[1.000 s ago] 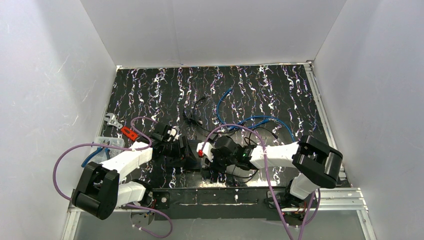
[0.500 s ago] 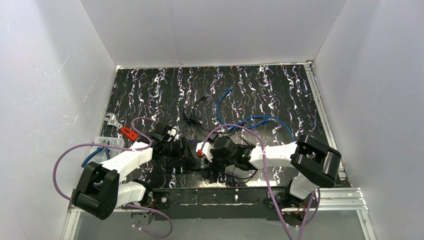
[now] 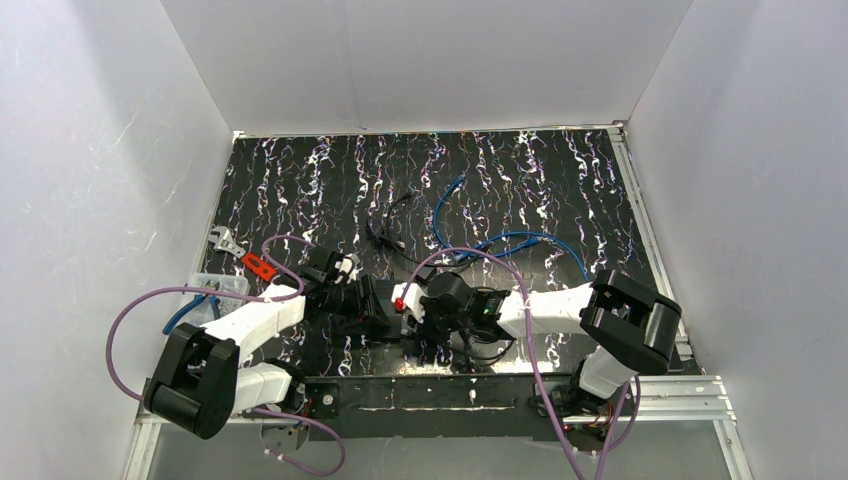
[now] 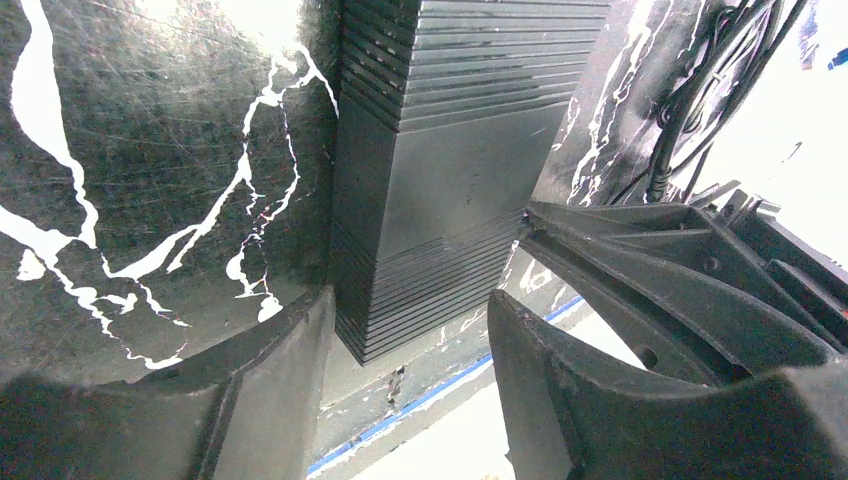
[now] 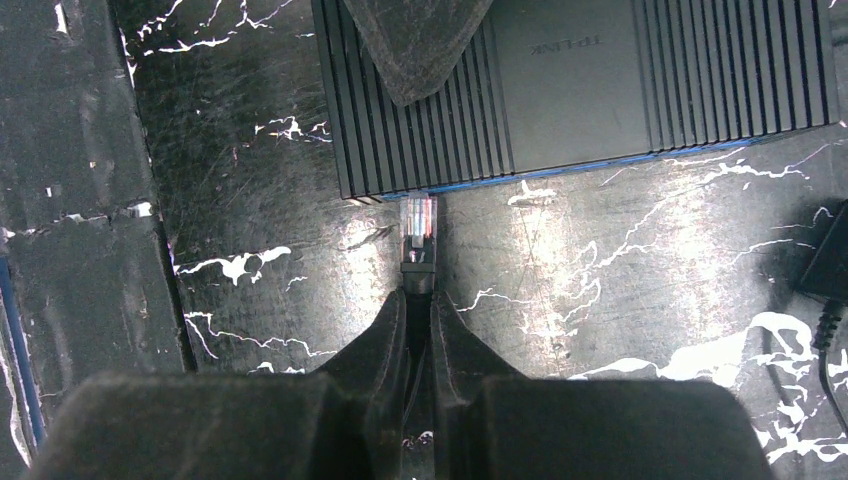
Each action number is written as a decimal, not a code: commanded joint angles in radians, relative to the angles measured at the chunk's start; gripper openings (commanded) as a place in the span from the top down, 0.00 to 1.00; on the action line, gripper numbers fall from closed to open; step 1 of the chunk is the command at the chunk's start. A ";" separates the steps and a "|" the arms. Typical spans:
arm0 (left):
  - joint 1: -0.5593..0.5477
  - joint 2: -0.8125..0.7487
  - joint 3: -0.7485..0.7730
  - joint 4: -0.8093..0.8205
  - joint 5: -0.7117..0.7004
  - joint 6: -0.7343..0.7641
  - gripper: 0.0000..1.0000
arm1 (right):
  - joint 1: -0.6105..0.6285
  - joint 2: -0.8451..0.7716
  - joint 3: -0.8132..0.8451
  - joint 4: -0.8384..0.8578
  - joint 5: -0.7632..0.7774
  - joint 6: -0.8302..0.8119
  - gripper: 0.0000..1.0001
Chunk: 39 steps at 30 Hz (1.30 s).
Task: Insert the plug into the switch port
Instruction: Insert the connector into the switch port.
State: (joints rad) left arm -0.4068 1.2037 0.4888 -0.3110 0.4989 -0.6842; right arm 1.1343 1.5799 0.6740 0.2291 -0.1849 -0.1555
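Note:
The black ribbed switch (image 5: 600, 80) lies on the marbled mat; it also shows in the top view (image 3: 372, 305) and the left wrist view (image 4: 450, 150). My right gripper (image 5: 420, 300) is shut on the black boot of a clear plug (image 5: 418, 218). The plug's tip touches the switch's blue-edged front face near its left end. How deep it sits I cannot tell. My left gripper (image 4: 410, 320) is open, straddling a corner of the switch. Its left finger (image 4: 290, 370) touches the switch's side; the right finger (image 4: 560, 370) stands a little apart. One left fingertip (image 5: 410, 50) shows over the switch top.
A blue cable (image 3: 520, 240) and black cables (image 3: 395, 225) lie on the mat behind the arms. A clear box (image 3: 215, 290) and a red part (image 3: 259, 266) sit at the left. A black rail (image 3: 420, 392) runs along the near edge. A black adapter (image 5: 830, 260) lies to the right.
My right gripper has edged left with the plug, closing on the switch. The left arm and the switch have barely moved.

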 commanded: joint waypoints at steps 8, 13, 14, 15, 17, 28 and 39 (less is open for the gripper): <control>0.004 0.011 -0.009 0.009 0.033 0.005 0.45 | 0.011 0.004 0.035 0.052 0.001 0.010 0.99; 0.005 0.010 -0.009 0.010 0.031 0.005 0.45 | 0.017 -0.008 0.030 0.055 -0.002 0.007 0.99; 0.005 0.010 -0.009 0.010 0.032 0.006 0.45 | 0.019 -0.010 0.030 0.055 -0.001 0.006 0.99; 0.005 0.010 -0.009 0.010 0.031 0.007 0.45 | 0.020 -0.012 0.029 0.054 0.000 0.006 0.99; 0.005 0.014 -0.010 0.012 0.033 0.007 0.45 | 0.024 -0.016 0.029 0.055 0.003 0.006 0.99; 0.003 0.015 -0.011 0.013 0.038 0.007 0.46 | 0.029 -0.020 0.041 0.044 0.042 -0.003 0.99; 0.002 0.016 -0.012 0.013 0.042 0.006 0.46 | 0.028 -0.030 0.044 0.042 0.079 -0.001 0.99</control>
State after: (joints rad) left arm -0.4023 1.2179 0.4847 -0.2981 0.5018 -0.6811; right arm 1.1553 1.5791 0.6785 0.2268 -0.1258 -0.1566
